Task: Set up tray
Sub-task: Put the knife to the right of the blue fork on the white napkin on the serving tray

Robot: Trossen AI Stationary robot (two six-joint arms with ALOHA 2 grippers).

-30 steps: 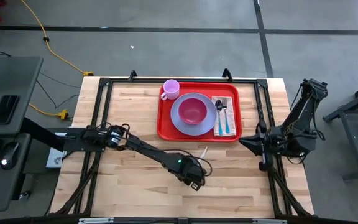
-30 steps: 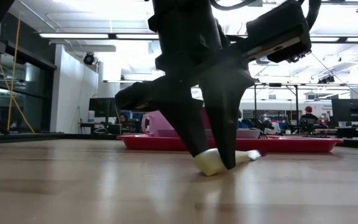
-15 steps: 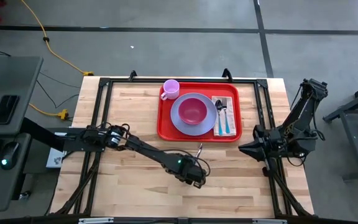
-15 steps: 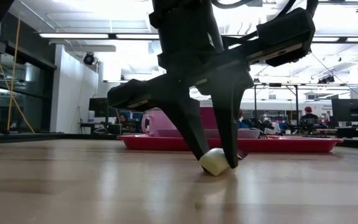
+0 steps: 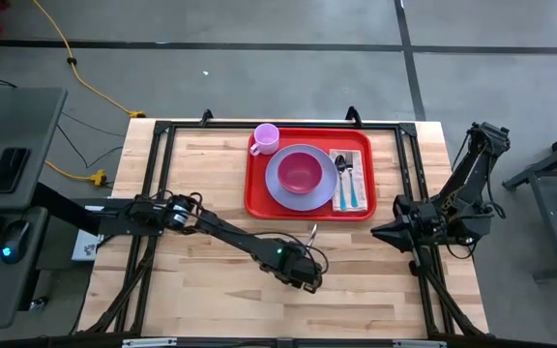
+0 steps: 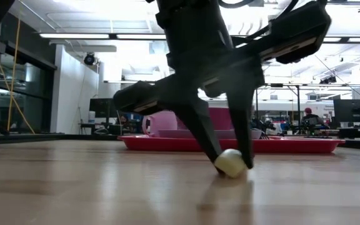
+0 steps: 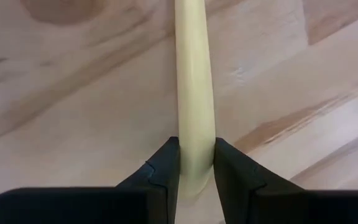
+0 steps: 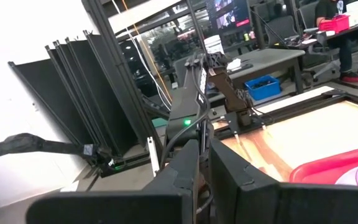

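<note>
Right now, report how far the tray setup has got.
Done: the red tray holds a plate with bowl, a pink cup and a napkin with utensils. In hand: the left gripper clamps a pale-handled utensil on the table. Left: carrying it to the tray. The right gripper waits at the table edge.

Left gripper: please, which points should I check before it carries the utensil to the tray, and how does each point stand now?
1. Grip: the left gripper is shut on the utensil's pale handle: ok.
2. Grip position: near the handle's end, with most of the utensil sticking out ahead; it may swing: not ok.
3. Lift: the handle end touches the table; not yet raised: not ok.
4. Path to the tray: bare wood between: ok.
5. Free room on the napkin beside the spoon: cannot tell.
6. The right gripper waits at the table's right edge, off the path: ok.
</note>
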